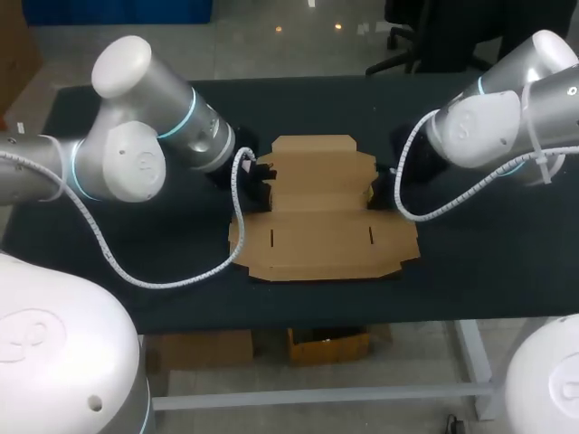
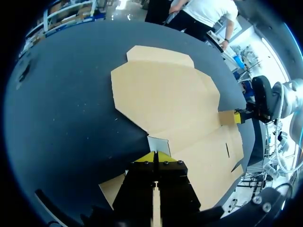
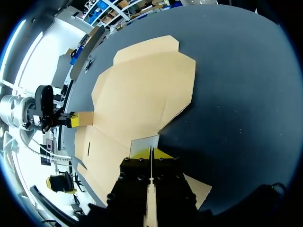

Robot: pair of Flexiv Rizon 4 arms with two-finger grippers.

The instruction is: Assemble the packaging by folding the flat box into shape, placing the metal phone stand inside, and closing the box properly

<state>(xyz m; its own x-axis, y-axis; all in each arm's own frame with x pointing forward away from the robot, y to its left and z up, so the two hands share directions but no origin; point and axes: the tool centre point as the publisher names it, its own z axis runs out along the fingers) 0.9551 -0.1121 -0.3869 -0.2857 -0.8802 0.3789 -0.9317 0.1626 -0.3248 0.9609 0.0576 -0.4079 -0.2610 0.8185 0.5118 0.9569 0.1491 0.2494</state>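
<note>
My left arm comes in from 9 o'clock, and the left gripper (image 1: 258,181) sits at the left edge of the flat brown cardboard box (image 1: 317,217). In the left wrist view its yellow tips are pressed together on the small left side flap (image 2: 158,144). The flap stands up between them, raised off the black table (image 1: 479,262).

The box lies unfolded in the middle of the table, with most of its panels flat against the cloth. A narrower tongue panel (image 1: 314,144) points to 12 o'clock. The wide panel toward 6 o'clock carries two short slits (image 1: 272,237), one near each side.

At the box's 3 o'clock edge, the right gripper (image 1: 378,188) of my right arm holds the matching right side flap (image 3: 144,142). In the right wrist view its yellow tips are closed together on the flap, which is also lifted upright between them. Each wrist view shows the other gripper across the cardboard, at the far side flap. The two grippers face each other, with the box between them.
</note>
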